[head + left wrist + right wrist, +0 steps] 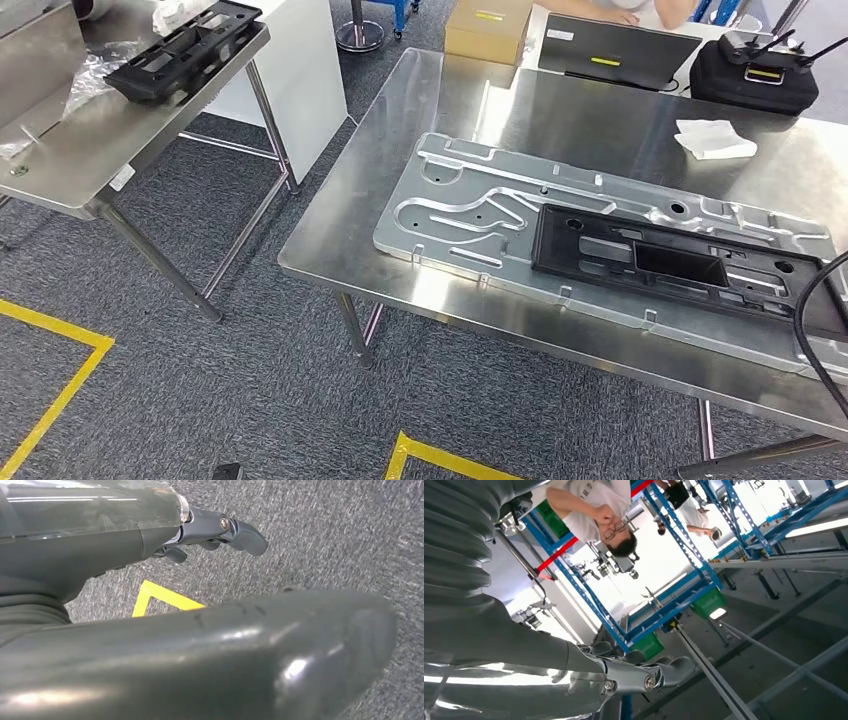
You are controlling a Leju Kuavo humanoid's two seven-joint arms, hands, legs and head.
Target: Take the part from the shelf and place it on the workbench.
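Note:
A black plastic part [670,262] lies flat on a large silver stamped plate [470,205] on the steel workbench [560,120], towards its right end. A second black part [185,50] rests on the steel shelf table [90,140] at the upper left. In the left wrist view my left hand [200,630] hangs over grey carpet, its thick thumb in front and its fingers [240,532] apart, holding nothing. In the right wrist view my right hand [624,675] is empty too, with its fingers [669,670] stretched out in the air.
At the back of the workbench stand a cardboard box [488,30], a dark laptop [615,50], a black case [755,75] and a white cloth [715,138]. A black cable [815,320] crosses its right end. Yellow tape [60,385] marks the carpet. A person [594,510] stands by blue racks.

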